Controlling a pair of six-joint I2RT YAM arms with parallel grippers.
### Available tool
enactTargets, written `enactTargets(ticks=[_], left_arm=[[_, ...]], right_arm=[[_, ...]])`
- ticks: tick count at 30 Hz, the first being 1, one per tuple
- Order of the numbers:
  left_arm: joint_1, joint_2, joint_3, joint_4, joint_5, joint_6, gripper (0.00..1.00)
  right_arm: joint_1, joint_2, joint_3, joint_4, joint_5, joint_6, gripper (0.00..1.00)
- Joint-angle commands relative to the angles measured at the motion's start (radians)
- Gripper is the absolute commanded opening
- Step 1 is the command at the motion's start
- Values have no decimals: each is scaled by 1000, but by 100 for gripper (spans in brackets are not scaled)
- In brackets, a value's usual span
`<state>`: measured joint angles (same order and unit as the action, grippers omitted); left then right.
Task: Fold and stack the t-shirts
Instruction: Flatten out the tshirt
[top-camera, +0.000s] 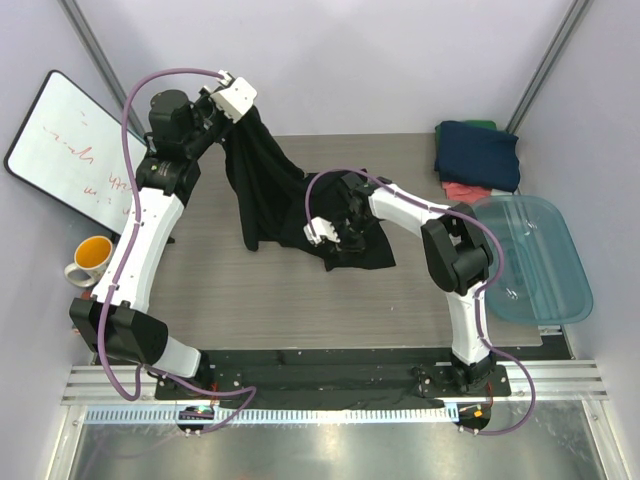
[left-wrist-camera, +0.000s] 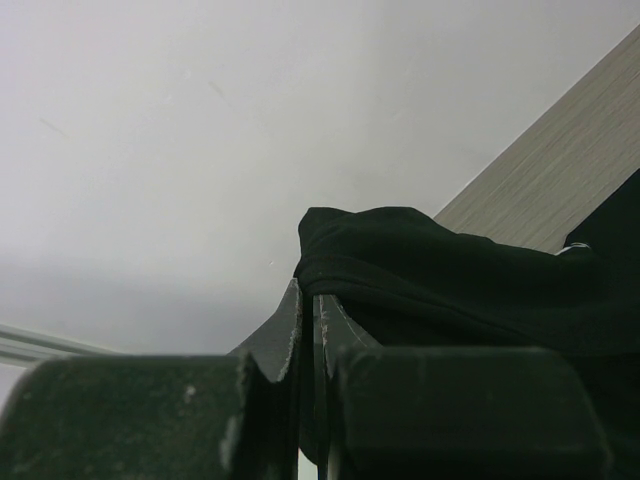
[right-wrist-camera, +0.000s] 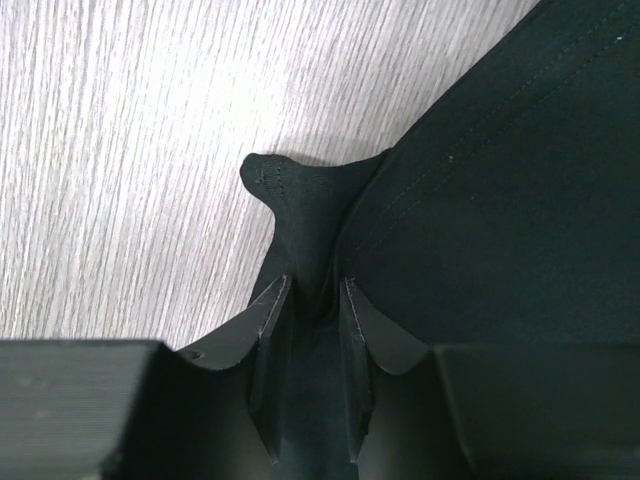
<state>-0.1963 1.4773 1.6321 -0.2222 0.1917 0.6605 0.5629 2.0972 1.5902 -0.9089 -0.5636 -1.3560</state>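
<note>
Left end effector clamps the black t-shirt (top-camera: 268, 190) high by the far edge of the grey surface (top-camera: 250, 300), right end effector (top-camera: 335, 236) part open around a fold of it mid-surface, bare wood nearer.

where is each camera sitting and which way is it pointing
Top: above and behind the arm bases, looking down on the table; both arms show, left end effector holding the black shirt up, right end effector low at it, part open.
Left wrist: looks along its own fingers at the pinched cloth, wall beyond.
Right wrist: looks down past its fingers onto the table.
Shared: all show the black shirt.
</note>
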Motion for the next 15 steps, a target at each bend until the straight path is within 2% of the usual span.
enactTargets(ticks=[1, 13, 15], left_arm=[[-3, -6, 49, 55, -1, -12, 0], [-11, 5, 54, 55, 2, -18, 0], [-9, 8, 55, 53, 0, -18, 0]], right_arm=[[5, -8, 53, -1, 4, 6, 31], [-12, 1, 113, -99, 18, -49, 31], [-14, 7, 113, -102, 18, -49, 27]])
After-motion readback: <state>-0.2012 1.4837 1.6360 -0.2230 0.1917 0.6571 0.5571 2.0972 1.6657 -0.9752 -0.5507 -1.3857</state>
